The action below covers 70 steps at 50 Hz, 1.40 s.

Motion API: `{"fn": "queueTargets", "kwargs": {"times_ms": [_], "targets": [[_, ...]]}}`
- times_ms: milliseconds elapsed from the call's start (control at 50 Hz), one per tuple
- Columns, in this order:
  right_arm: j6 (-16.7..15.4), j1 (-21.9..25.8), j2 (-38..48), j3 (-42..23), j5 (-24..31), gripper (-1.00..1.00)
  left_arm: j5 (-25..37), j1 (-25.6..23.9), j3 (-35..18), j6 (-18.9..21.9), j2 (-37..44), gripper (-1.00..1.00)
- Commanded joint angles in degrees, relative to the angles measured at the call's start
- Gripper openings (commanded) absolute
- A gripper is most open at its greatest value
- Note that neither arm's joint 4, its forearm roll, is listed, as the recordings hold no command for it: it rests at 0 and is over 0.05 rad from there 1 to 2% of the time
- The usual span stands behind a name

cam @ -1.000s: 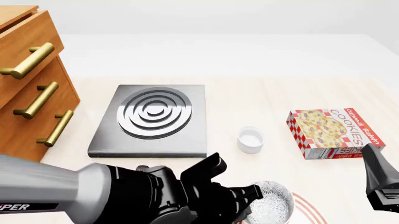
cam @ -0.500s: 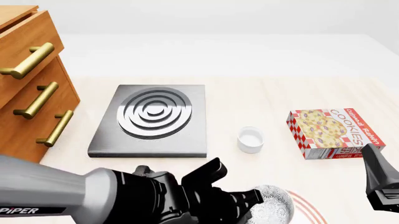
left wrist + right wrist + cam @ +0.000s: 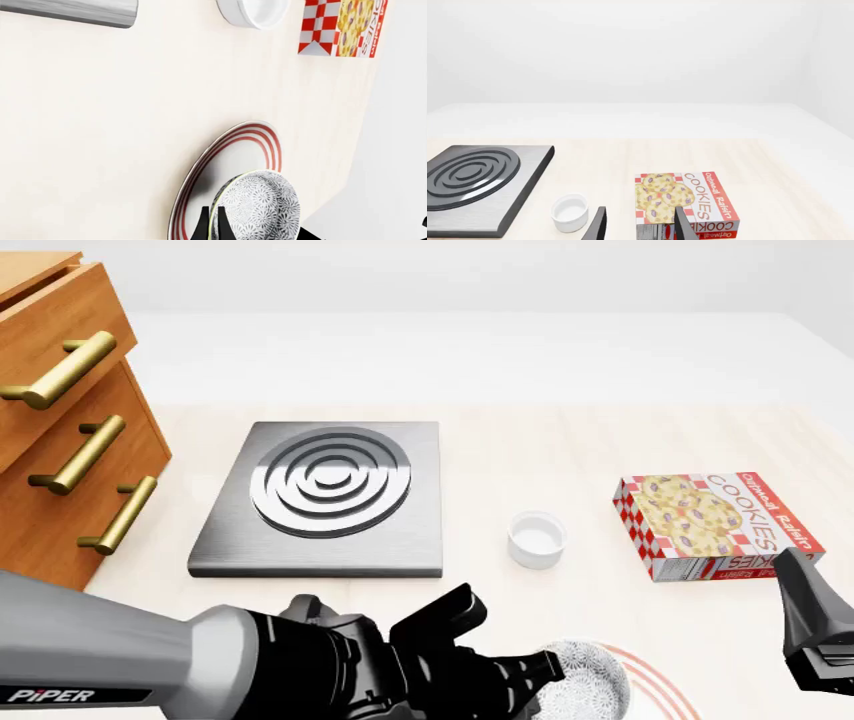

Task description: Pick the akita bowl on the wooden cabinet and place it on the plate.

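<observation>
The akita bowl, dark outside with a white lace pattern, hangs tilted over the plate, a white plate with red rings. My left gripper is shut on the bowl's rim, one finger on each side of it. I cannot tell whether the bowl touches the plate. In the front view the bowl sits at the bottom edge just past my left gripper, with the plate's red rings showing beside it. The wooden cabinet stands at the far left. My right gripper is open and holds nothing.
A grey stove slab with silver rings lies in the middle. A small white cup stands right of it. A cookies box lies further right. The right arm hangs at the right edge near the box.
My left gripper has carried the bowl slightly lower and nearer, over the plate. The right arm has not moved.
</observation>
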Motion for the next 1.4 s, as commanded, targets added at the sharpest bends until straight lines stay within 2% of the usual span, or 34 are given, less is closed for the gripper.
{"fn": "queueTargets", "kwargs": {"times_ms": [20,960,980,1400], "targets": [[0.0,0.0,0.01,0.0,0.0,1.0,-0.57,-0.09,-0.08,-0.2,-0.02,-1.0],[0.02,0.0,0.01,0.0,0.0,1.0,-3.32,-0.82,1.14,-1.95,0.15,-1.0],[0.0,-0.01,-0.01,0.0,0.0,1.0,-3.08,-0.75,0.94,-1.66,-0.05,1.0],[0.0,0.01,0.0,0.0,0.0,1.0,-0.85,-0.73,-0.15,0.3,-2.54,1.0]]}}
